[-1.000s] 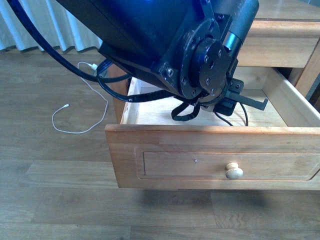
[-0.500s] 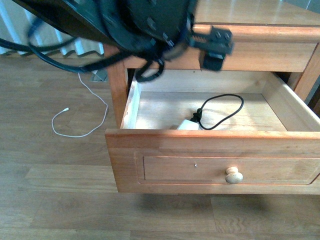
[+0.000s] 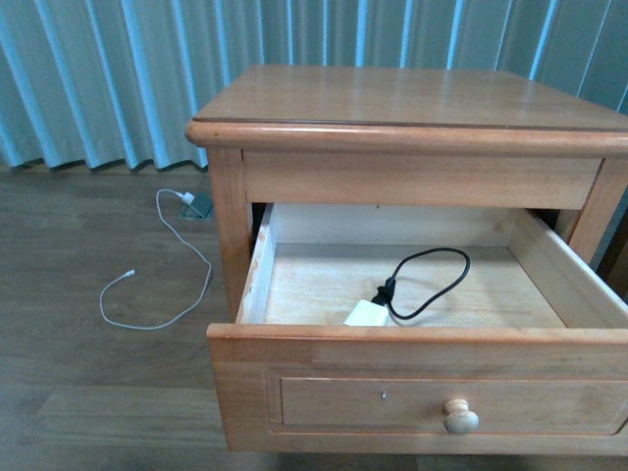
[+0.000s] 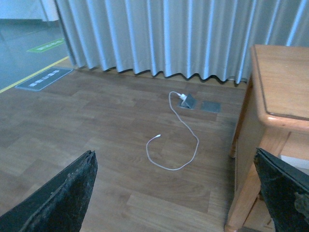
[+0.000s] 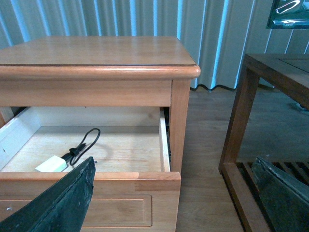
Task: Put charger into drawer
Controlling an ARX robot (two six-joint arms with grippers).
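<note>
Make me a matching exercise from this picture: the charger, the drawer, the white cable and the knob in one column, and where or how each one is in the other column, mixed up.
Column one:
1. charger
2. drawer
3. white cable
4. knob

Column two:
A. lying on the floor beside the nightstand
B. pulled open
C. fixed to the drawer's front
D. resting inside the drawer, near its front wall

Pairs: 1-D, 2-B, 3-A, 4-C.
</note>
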